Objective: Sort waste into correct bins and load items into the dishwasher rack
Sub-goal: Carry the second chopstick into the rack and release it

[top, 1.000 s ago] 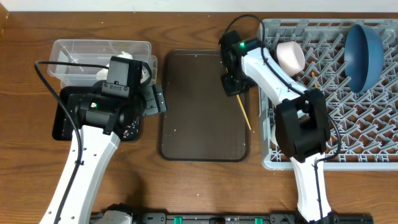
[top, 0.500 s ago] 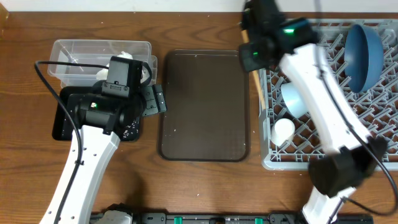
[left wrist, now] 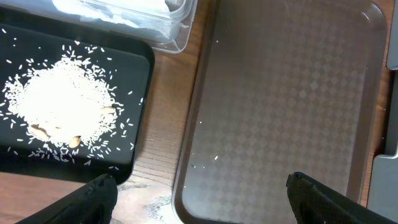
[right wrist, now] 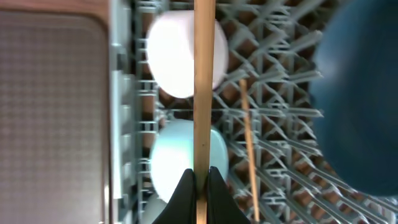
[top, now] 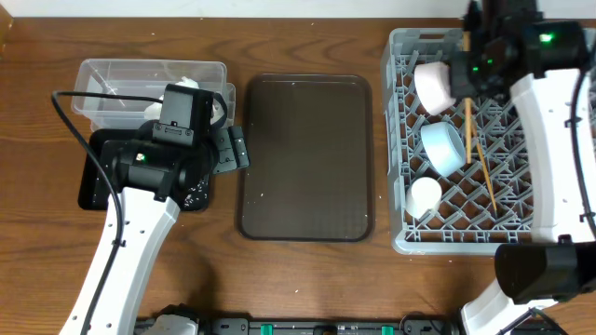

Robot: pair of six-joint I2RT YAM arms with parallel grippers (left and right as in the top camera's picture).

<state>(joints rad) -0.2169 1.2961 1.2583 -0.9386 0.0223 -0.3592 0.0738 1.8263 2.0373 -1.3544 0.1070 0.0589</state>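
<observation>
My right gripper (top: 477, 58) (right wrist: 200, 180) is shut on a wooden chopstick (top: 467, 126) (right wrist: 204, 87) and holds it above the grey dishwasher rack (top: 400, 237). The second chopstick (top: 484, 167) (right wrist: 249, 143) lies on the rack's lattice. The rack also holds the white bowl (top: 433, 82), the light blue bowl (top: 442, 147) and the small white cup (top: 424, 194). The dark blue bowl (right wrist: 360, 93) shows only in the right wrist view. My left gripper (top: 228, 149) (left wrist: 199, 199) is open and empty between the black tray (top: 93, 186) with the rice scraps (left wrist: 62, 112) and the brown tray. The clear tub (top: 121, 79) holds the white tissue (top: 191, 86).
The dark brown serving tray (top: 305, 158) lies in the middle of the wooden table, between the bins and the rack. My right arm reaches over the rack's right side and hides that part of it from above.
My right arm has swung from the brown tray's right edge to above the rack, carrying the chopstick. It now covers the dark blue bowl from overhead. The left arm has not moved.
</observation>
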